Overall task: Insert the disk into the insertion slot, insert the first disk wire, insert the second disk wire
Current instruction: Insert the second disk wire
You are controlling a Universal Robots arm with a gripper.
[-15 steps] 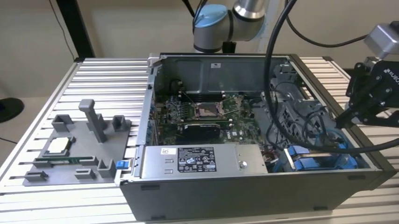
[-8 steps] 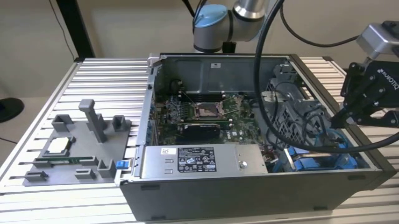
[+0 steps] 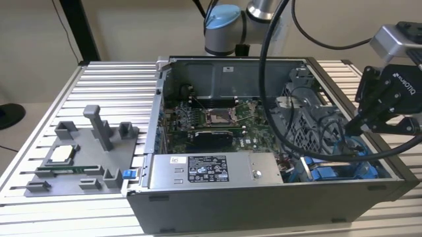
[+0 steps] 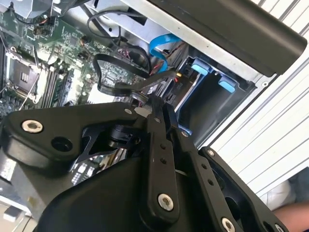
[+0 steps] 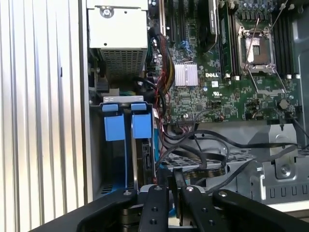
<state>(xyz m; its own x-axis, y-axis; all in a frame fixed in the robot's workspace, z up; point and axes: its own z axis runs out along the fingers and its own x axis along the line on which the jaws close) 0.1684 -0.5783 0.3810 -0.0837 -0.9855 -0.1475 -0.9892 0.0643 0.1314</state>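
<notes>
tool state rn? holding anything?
Tool: shut, fingers together; whether it pinches the black cable at its tip cannot be told. It sits above the drive bay corner of the case.

Plain beige wall (image 3: 132,24) behind, evenly lit, no hard shadows. Dark vertical post (image 3: 80,29) standing against it at the exterior view's left. Ribbed silver aluminium-profile tabletop (image 3: 112,84) running in parallel slats, bright under the light; same slats seen in the first wrist view (image 5: 38,96). Pale floor (image 3: 26,133) beyond the table edge at the exterior view's left, with a round black base (image 3: 8,116) resting on it.
</notes>
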